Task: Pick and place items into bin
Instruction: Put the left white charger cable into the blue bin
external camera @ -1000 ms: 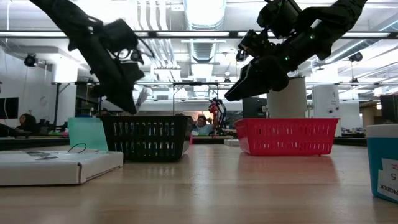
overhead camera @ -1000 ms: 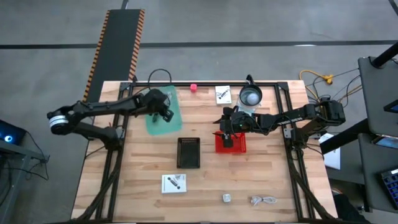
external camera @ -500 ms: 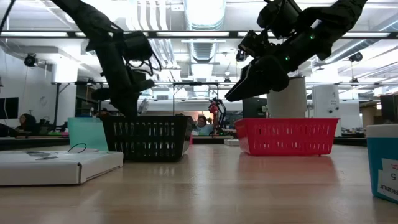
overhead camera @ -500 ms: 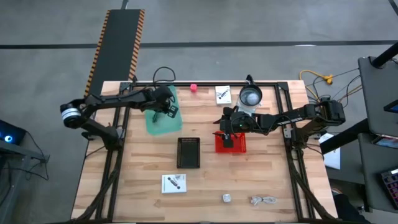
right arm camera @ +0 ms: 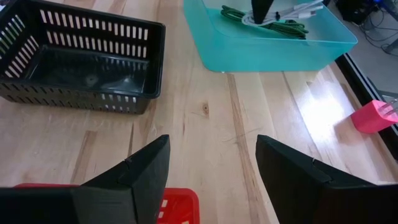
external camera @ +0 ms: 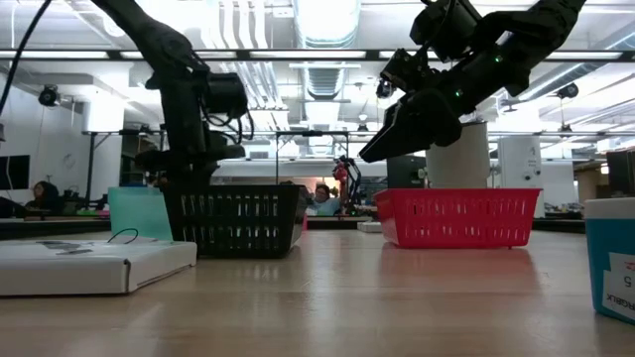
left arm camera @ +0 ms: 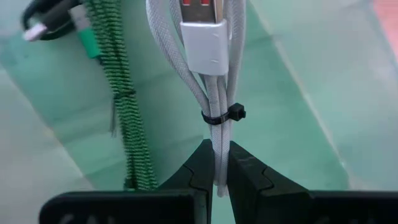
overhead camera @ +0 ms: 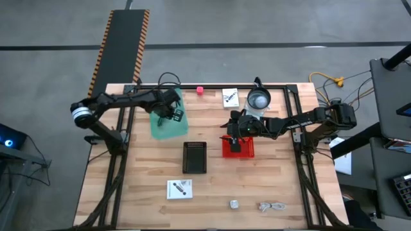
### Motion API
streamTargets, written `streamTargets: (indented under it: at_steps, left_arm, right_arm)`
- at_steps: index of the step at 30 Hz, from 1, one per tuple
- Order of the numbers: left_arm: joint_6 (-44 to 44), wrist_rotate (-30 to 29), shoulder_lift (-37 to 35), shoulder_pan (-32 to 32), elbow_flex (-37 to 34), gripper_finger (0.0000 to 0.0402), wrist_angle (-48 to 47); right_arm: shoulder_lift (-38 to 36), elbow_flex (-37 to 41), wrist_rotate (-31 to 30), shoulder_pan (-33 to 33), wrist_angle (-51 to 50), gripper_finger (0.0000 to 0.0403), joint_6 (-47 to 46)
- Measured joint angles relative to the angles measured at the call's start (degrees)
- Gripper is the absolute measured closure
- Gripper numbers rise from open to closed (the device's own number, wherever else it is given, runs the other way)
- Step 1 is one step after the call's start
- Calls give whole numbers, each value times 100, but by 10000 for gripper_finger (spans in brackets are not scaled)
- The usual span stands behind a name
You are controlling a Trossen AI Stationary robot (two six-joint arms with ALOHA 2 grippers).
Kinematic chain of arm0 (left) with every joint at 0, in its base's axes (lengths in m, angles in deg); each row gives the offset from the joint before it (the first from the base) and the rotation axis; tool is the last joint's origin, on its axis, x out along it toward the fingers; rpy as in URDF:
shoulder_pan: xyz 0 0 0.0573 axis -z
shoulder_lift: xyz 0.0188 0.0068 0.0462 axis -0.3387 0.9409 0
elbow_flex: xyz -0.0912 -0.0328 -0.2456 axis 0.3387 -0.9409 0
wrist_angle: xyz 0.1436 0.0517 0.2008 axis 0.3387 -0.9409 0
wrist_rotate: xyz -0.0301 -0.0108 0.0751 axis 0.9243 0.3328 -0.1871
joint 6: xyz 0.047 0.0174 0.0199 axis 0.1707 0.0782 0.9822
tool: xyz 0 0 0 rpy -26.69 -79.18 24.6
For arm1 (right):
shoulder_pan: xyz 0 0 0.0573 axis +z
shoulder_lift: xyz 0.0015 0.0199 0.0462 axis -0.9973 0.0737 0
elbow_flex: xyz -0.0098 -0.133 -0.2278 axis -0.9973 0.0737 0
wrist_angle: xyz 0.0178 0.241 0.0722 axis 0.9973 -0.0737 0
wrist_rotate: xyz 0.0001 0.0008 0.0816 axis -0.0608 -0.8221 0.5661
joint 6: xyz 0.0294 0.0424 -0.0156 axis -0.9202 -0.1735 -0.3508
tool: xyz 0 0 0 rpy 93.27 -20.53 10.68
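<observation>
My left gripper (overhead camera: 174, 113) points steeply down into the teal bin (overhead camera: 160, 127), shut on a white cable bundle (left arm camera: 214, 74) that has a USB plug and a black tie. A green braided cable (left arm camera: 124, 118) lies in the bin beside it. My right gripper (right arm camera: 212, 142) stands open over the red basket (overhead camera: 240, 149) with nothing between its fingers. On the table lie a pink blob (overhead camera: 200, 90), two white cards (overhead camera: 230, 97) (overhead camera: 180, 188), a silver cube (overhead camera: 234, 204) and another cable bundle (overhead camera: 273, 206). My left gripper pinches the white bundle's looped end (left arm camera: 219, 134), just behind the black tie, between its two fingers (left arm camera: 199, 168). The fingers come from above and lie across the bundle. The plug end reaches away from the fingertips beside the green cable.
A black basket (overhead camera: 194, 157) stands at the table's middle, between the teal bin and the red basket. A clear jug (overhead camera: 259, 99) stands at the far edge beside my right arm. A dark frame rail (overhead camera: 218, 86) runs along the far edge.
My left gripper has tipped from a slant to point steeply down, rolled at the wrist, and sunk a little toward the teal bin, still shut on the white cable bundle. The bundle has come down with it into the bin.
</observation>
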Motion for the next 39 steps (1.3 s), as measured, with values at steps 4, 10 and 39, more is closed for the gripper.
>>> streamTargets:
  at_steps: [4, 10, 39]
  left_arm:
    - [-14, 18, 77, -123, 2, 388, -28]
    - [-14, 20, 98, -227, 1, 388, -14]
    - [-343, 937, 325, -520, -126, 388, 37]
  right_arm:
    - [1, 0, 0, 0, 0, 179, 2]
    - [2, 0, 0, 0, 2, 179, 125]
    - [1, 0, 0, 0, 17, 179, 131]
